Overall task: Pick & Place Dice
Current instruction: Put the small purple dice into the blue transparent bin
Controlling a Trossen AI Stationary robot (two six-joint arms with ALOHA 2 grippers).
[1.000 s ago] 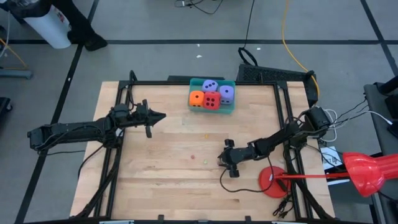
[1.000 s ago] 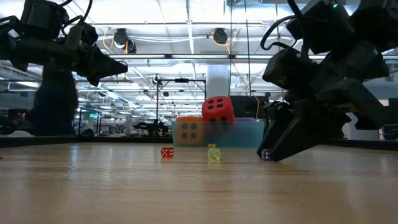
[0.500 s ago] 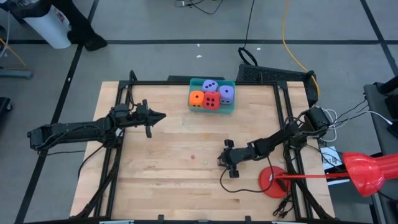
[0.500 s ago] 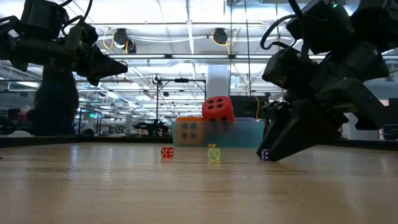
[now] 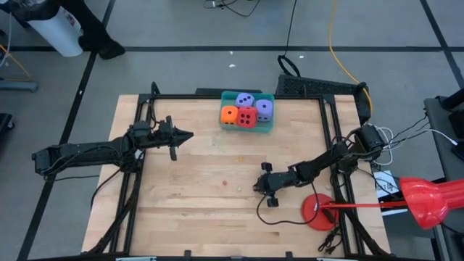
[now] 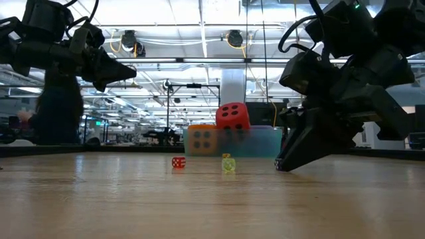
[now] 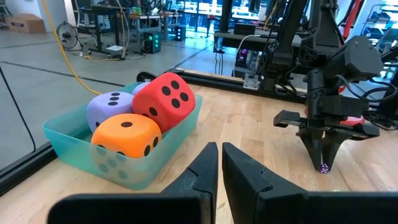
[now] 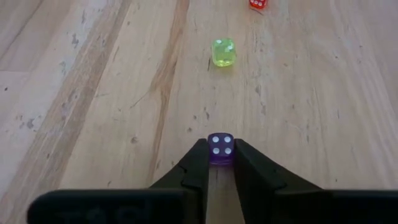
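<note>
Four big soft dice sit in a teal bin (image 5: 269, 123) at the table's far edge: orange (image 5: 229, 114), red (image 5: 247, 117) and two lavender (image 5: 246, 100) (image 5: 264, 109). In the left wrist view the red die (image 7: 163, 102) lies on top of the others. Tiny dice are on the table: a yellow one (image 8: 224, 52), a red one (image 8: 257, 4) and a purple one (image 8: 220, 147). My right gripper (image 5: 259, 188) points down, right of the table's middle, shut on the purple one. My left gripper (image 5: 187, 135) hovers shut over the table's left half. My right gripper pinches the tiny purple die between its two fingertips (image 8: 200, 157), one on each of two opposite side faces (image 8: 212, 149). The fingers come from above, slanting down from the table's right. The die is at table level; whether it is lifted clear, I cannot tell.
A flat red disc (image 5: 317, 210) lies near the table's right near corner, with a red tool (image 5: 428, 201) reaching in from beyond the right edge. A dark cable (image 5: 279, 217) loops on the wood near my right gripper. Bare wood spreads between the two arms.
In the low view, the tiny purple die that showed at my right gripper's tips still shows in part, a little further left; the tips have shifted slightly. Nothing else has moved.
</note>
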